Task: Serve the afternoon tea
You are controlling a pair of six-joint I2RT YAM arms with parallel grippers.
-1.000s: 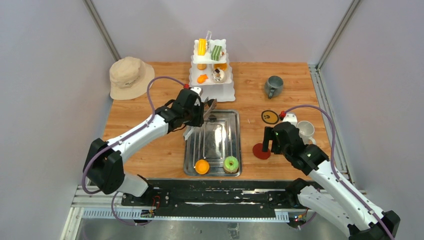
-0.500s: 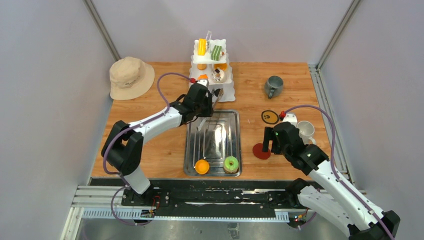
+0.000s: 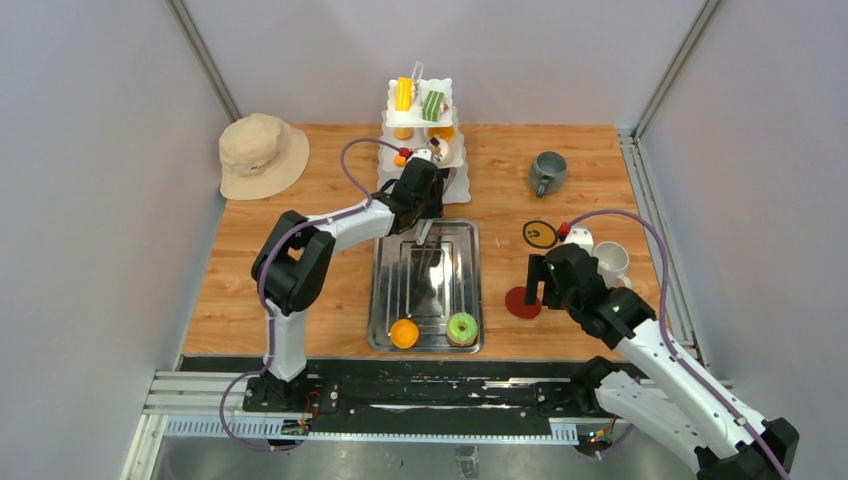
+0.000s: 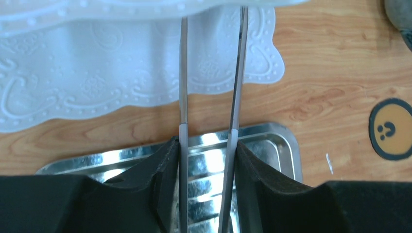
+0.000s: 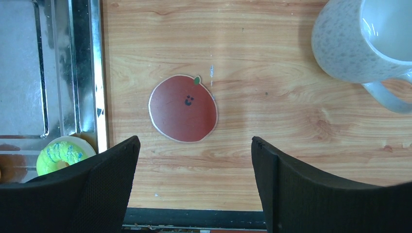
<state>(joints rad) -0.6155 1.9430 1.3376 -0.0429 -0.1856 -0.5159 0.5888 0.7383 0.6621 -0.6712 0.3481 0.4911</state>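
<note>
Reaching farther forward than a second ago, the left tool (image 3: 424, 212) is carrying its metal tongs (image 4: 238, 73) off the far end of the steel tray (image 3: 425, 290) and up to the white tiered stand (image 3: 455, 185). It is clamping the tongs between both fingers. Their two blades are running straight ahead of the tool, over the stand's embossed bottom plate (image 4: 97, 87) and under the tier above, where the tips are passing out of sight.

An orange slice (image 3: 403, 93) and a green slice (image 3: 433, 104) are sitting on the stand's top tier, ahead of and above that tool. Further small pastries on the tier below are partly hidden by the arm. Well behind the tool, an orange pastry (image 3: 404, 333) and a green donut (image 3: 462, 327) are lying side by side at the tray's near end.

Across the table (image 3: 300, 260), the right tool (image 5: 194, 141) is hanging with its fingers spread wide and gripping nothing. A red coaster (image 5: 183, 108) is lying directly beneath it. The green donut (image 5: 57, 156) is showing to its left and a white mug (image 5: 359, 39) is standing ahead to its right.

A yellow coaster (image 3: 541, 234) and a grey mug (image 3: 547, 172) are sitting farther ahead of it. A beige bucket hat (image 3: 262, 154) is resting far off to the left tool's left.
</note>
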